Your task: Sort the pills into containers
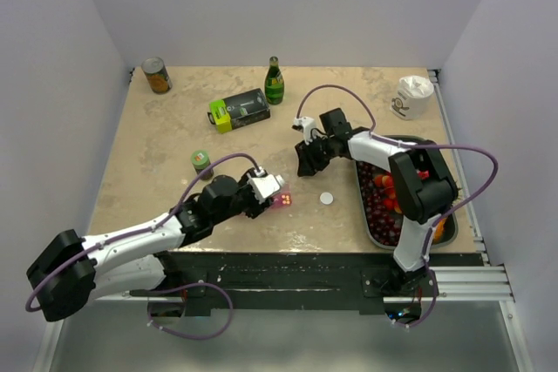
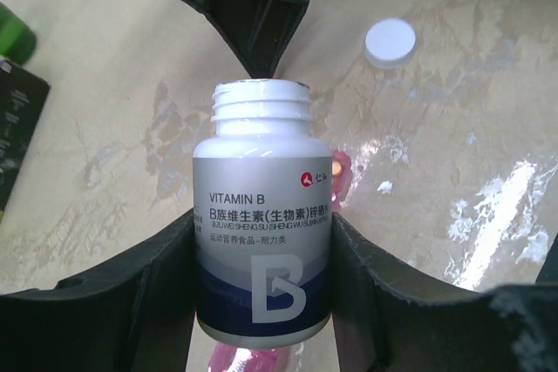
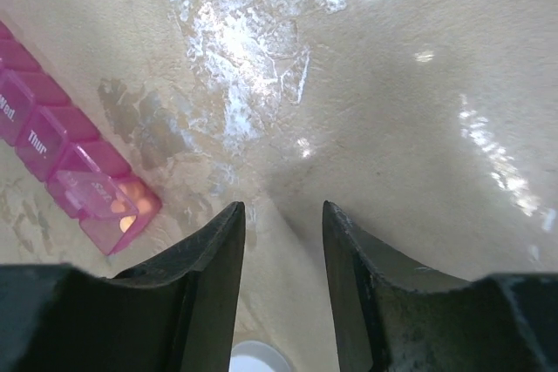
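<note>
My left gripper (image 1: 264, 187) is shut on an uncapped white "Vitamin B" bottle (image 2: 261, 233), held tilted well above the table; its open mouth (image 2: 261, 91) points away. The pink pill-organiser strip (image 1: 281, 201) lies under and beside the bottle, and bits of it show in the left wrist view (image 2: 340, 176). In the right wrist view the strip (image 3: 52, 141) lies at left, its end compartment (image 3: 122, 208) open with orange pills inside. The bottle's white cap (image 1: 326, 199) lies loose on the table. My right gripper (image 1: 305, 163) is open and empty above bare table (image 3: 283, 215).
A grey tray (image 1: 361, 198) of red fruit sits under the right arm. At the back stand a can (image 1: 157, 75), a green bottle (image 1: 275, 81), a green-black box (image 1: 239, 111) and a white cup (image 1: 412, 96). A small green-lidded jar (image 1: 201, 161) stands near the left arm.
</note>
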Tool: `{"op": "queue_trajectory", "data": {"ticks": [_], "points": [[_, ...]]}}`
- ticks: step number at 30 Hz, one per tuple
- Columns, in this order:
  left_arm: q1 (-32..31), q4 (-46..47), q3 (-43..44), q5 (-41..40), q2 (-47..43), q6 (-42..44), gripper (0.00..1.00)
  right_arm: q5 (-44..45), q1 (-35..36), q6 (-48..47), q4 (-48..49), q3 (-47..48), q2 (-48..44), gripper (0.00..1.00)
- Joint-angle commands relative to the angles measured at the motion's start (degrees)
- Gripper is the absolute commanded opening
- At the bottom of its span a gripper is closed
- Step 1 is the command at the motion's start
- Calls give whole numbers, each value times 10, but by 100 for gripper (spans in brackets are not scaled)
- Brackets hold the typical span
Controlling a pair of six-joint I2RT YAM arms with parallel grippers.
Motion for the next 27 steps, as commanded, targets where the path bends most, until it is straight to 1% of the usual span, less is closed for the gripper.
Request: {"op": "queue_trajectory", "data": {"ticks": [1, 3, 4, 5, 6, 7, 8, 9, 10, 11, 12, 13, 14, 15, 16, 17, 18, 19, 20, 21, 22, 24, 25, 26, 27], "points": [[2, 248, -58, 41, -62, -23, 0, 10, -19, -45, -8, 4, -78, 49], [4, 312, -78, 55, -82, -19, 0, 11, -28, -64, -11, 3, -113, 53], [5, 374, -91, 63, -88, -15, 0, 8, -32, -74, -19, 4, -127, 58], [6, 405, -95, 70, -92, -12, 0, 7, -39, -83, -24, 4, -140, 61], [7, 436, -99, 85, -98, -11, 0, 3, -41, -112, -31, 4, -165, 65], [8, 499, -105, 93, -99, -13, 0, 2, -42, -131, -54, 8, -178, 68], [9, 529, -107, 101, -101, -16, 0, -4, -42, -153, -68, 10, -190, 75], [11, 589, -108, 121, -99, -20, 0, -9, -43, -201, -86, 17, -220, 78], [13, 618, -108, 130, -97, -33, 0, -12, -44, -225, -117, 22, -232, 81], [15, 648, -108, 139, -95, -41, 0, -22, -44, -249, -133, 26, -248, 89], [18, 704, -103, 162, -89, -52, 0, -24, -45, -284, -143, 31, -276, 94], [21, 732, -100, 175, -84, -74, 0, -26, -45, -296, -149, 32, -293, 99], [28, 757, -95, 186, -80, -89, 0, -39, -44, -306, -150, 30, -306, 99], [34, 807, -86, 215, -71, -107, 0, -52, -44, -324, -153, 29, -316, 99], [41, 835, -80, 229, -66, -152, 0, -69, -45, -338, -178, 32, -322, 99], [54, 863, -77, 242, -59, -173, 0, -90, -45, -359, -205, 39, -318, 99], [60, 920, -71, 256, -48, -196, 0, -141, -44, -448, -250, 60, -310, 99], [67, 949, -70, 261, -43, -244, 0, -163, -45, -489, -328, 68, -297, 99], [83, 977, -67, 277, -36, -270, 0, -190, -44, -527, -363, 73, -293, 99], [89, 983, -61, 283, -40, -296, 0, -220, -44, -611, -397, 73, -292, 99], [91, 986, -59, 294, -44, -313, 0, -226, -43, -646, -438, 68, -293, 99], [93, 979, -66, 311, -58, -323, 0, -211, -36, -669, -435, 40, -306, 99], [95, 969, -72, 318, -64, -325, 0, -175, -30, -671, -419, 28, -310, 99], [99, 954, -79, 325, -81, -324, 0, -159, -28, -673, -410, 17, -315, 99], [100, 914, -93, 329, -92, -311, 0, -143, -26, -678, -400, -9, -316, 99]]}}
